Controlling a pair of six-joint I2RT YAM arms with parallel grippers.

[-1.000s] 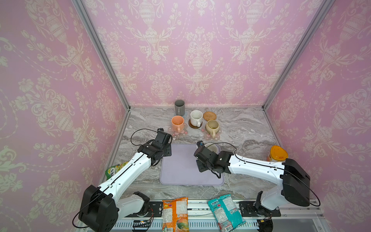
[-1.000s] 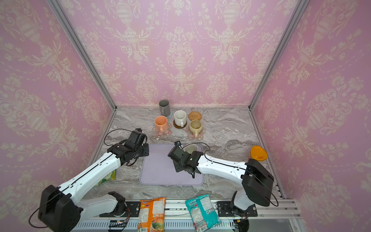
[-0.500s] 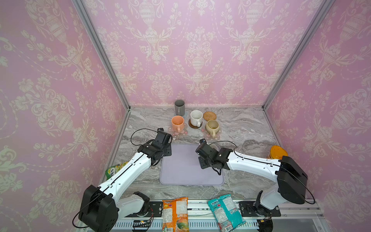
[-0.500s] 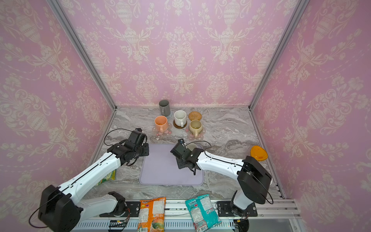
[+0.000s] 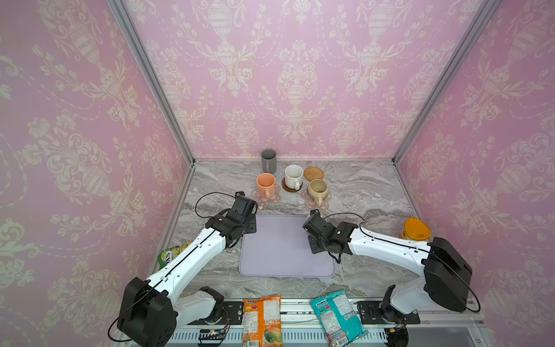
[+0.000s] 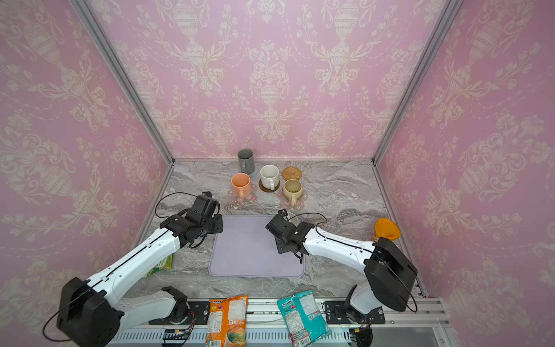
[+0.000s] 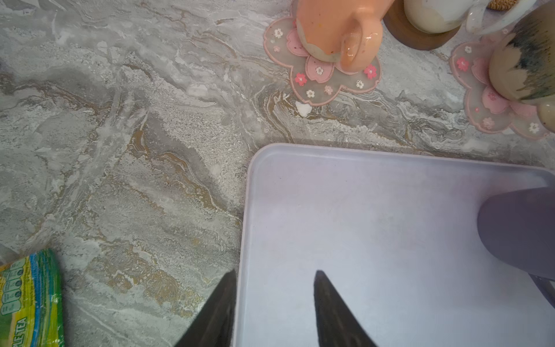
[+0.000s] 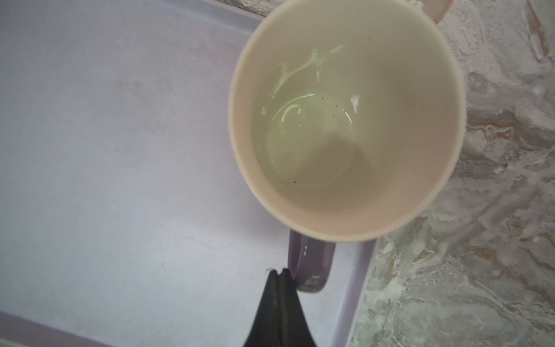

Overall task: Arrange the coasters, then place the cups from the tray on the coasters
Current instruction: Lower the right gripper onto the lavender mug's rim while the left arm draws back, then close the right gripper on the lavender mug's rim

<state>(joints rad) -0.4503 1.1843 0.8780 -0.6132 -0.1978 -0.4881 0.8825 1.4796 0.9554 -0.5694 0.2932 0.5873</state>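
The lavender tray (image 5: 279, 255) lies mid-table. A lavender cup (image 8: 345, 120) with a white inside stands in its far right corner; it shows in a top view as the cup (image 6: 292, 219) behind my right wrist. My right gripper (image 8: 278, 272) is shut and empty, its tips against the side of the cup's handle (image 8: 312, 264). My left gripper (image 7: 274, 288) is open astride the tray's left rim (image 7: 243, 240). Behind the tray, the peach cup (image 5: 265, 184) and the beige cup (image 5: 317, 190) stand on pink flower coasters, and the white cup (image 5: 293, 176) on a dark brown one. The rattan coaster (image 5: 313, 173) is bare. The grey tumbler (image 5: 268, 160) stands at the back.
An orange-lidded jar (image 5: 416, 229) stands at the right, near my right arm. Two snack bags (image 5: 262, 320) (image 5: 336, 315) lie at the front edge. A green tea packet (image 5: 174, 254) lies left of the tray under my left arm. Pink walls close in three sides.
My right gripper has moved a little to the right, up to the lavender cup in the tray's far right corner. The left arm has stayed put.
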